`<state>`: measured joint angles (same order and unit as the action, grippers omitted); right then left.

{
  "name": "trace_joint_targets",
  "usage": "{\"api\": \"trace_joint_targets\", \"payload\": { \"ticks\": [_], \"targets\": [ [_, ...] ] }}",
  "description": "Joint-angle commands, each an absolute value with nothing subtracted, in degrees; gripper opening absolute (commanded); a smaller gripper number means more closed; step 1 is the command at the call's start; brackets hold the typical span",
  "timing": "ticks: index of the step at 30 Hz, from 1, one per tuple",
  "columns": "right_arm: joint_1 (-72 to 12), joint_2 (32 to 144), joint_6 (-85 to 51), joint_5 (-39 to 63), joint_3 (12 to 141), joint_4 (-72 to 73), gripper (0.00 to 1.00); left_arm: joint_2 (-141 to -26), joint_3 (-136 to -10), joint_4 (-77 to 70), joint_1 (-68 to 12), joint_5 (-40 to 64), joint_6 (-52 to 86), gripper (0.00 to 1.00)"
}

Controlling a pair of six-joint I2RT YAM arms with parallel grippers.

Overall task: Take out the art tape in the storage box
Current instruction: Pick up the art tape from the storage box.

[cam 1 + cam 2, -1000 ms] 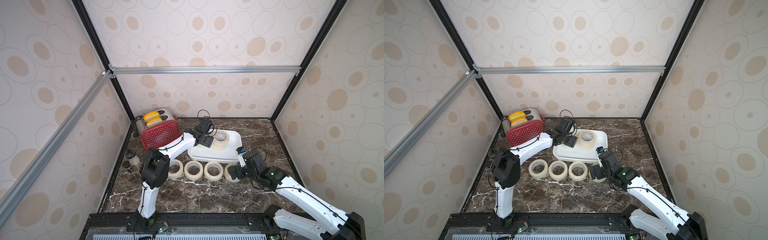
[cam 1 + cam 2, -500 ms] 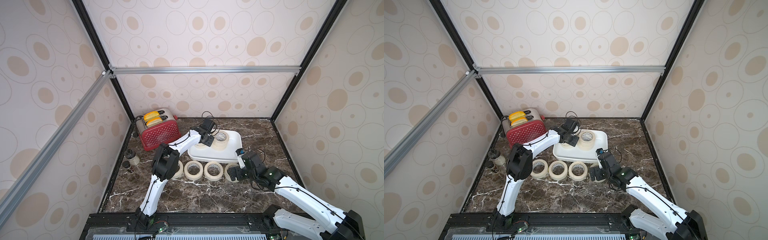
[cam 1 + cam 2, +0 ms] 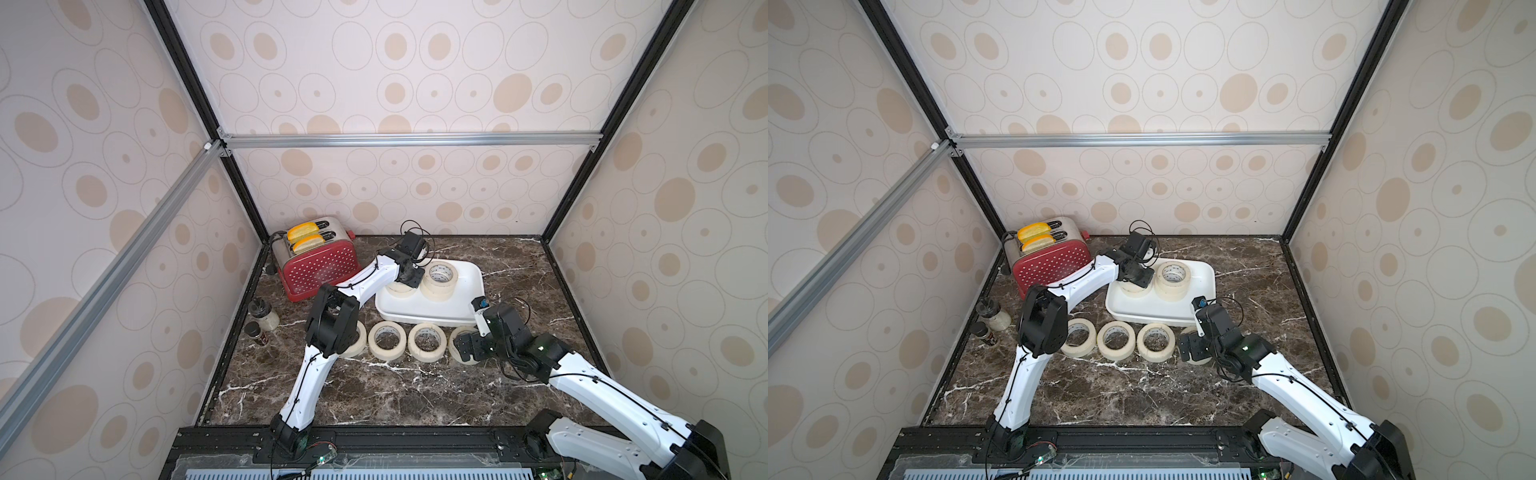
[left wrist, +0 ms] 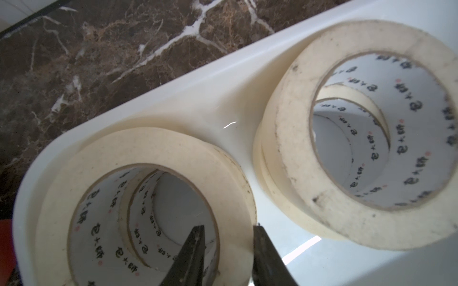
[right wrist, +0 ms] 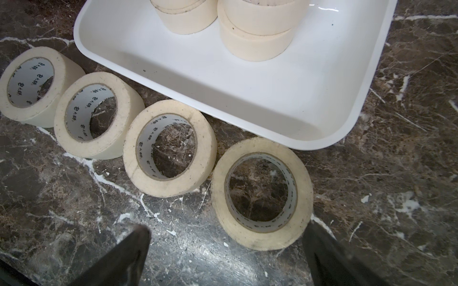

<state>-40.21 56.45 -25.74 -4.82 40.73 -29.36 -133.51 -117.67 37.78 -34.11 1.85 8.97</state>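
The left arm (image 3: pixel 365 282) reaches far forward, elbow raised; the left gripper (image 4: pixel 228 230) points down, jaws a narrow gap apart. The right arm (image 3: pixel 582 374) lies low; the right gripper (image 5: pixel 226 226) has its jaws spread wide.

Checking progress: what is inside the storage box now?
The storage box holds two stacks of art tape, two rolls each; the left gripper straddles the wall of one top roll. The floor beneath them is covered.

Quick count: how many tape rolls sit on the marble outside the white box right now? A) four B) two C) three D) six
A: four art tape rolls lie in a row on the marble table, just in front of the storage box.
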Motion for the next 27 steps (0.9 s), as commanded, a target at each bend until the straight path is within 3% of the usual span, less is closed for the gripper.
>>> {"api": "trace_joint_targets", "payload": {
  "ticks": [1, 6, 16, 27],
  "targets": [
    [-40.06, 56.69, -26.32, -5.05, 40.1, -29.18, 1.0, -135.8, -119.47, 40.34, -33.8, 4.26, 9.28, 0.26],
    [-40.04, 56.53, -26.05, -5.33, 40.08, -29.23, 1.0, -134.06, -118.78, 39.8, -33.7, 5.47, 8.79, 0.13],
    [-40.07, 56.51, -25.05, -6.28, 40.48, -29.7, 1.0, -122.66, -110.6, 33.31, -33.72, 3.55, 10.3, 0.08],
    [-39.92, 57.73, -24.61, -6.48, 40.87, -28.09, 1.0, -102.38, -89.82, 24.26, -33.94, 3.04, 16.11, 0.02]
  ]
}}
